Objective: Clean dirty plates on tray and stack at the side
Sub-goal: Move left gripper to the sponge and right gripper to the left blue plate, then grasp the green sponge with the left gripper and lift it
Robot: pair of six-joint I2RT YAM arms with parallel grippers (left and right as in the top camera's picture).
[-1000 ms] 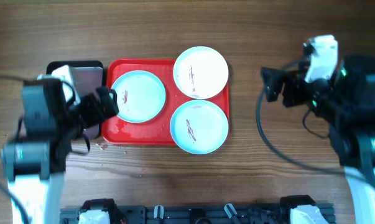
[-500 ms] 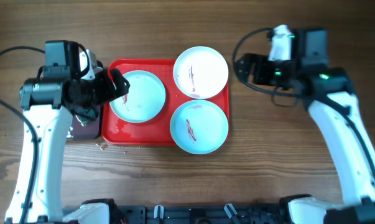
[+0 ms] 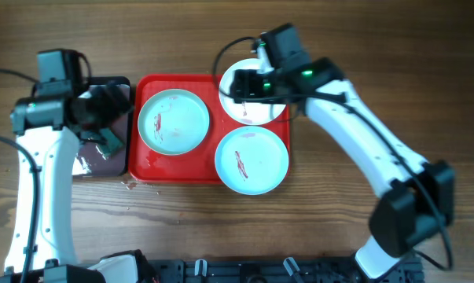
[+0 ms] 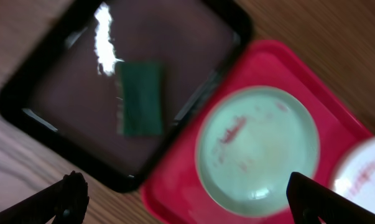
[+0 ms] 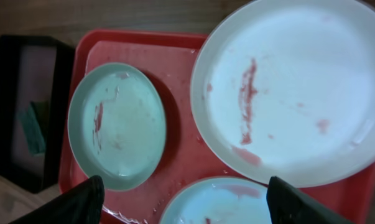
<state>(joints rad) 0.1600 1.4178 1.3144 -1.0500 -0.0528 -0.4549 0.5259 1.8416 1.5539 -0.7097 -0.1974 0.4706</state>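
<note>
Right arm has swung in since a second ago. Overhead, the right gripper [image 3: 235, 85] hangs over the white plate [image 3: 256, 115] at a corner of the red tray [image 3: 170, 173], with two mint plates [image 3: 174, 120] alongside. Left wrist: the left gripper [image 4: 186, 186] is spread open over the black tray [image 4: 32, 99] – a green sponge [image 4: 140, 96] lies inside. Right wrist: its fingers [image 5: 87, 199] are splayed, holding nothing.

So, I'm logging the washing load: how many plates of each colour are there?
Mint-blue plates: 2
White plate: 1
Total: 3
</note>
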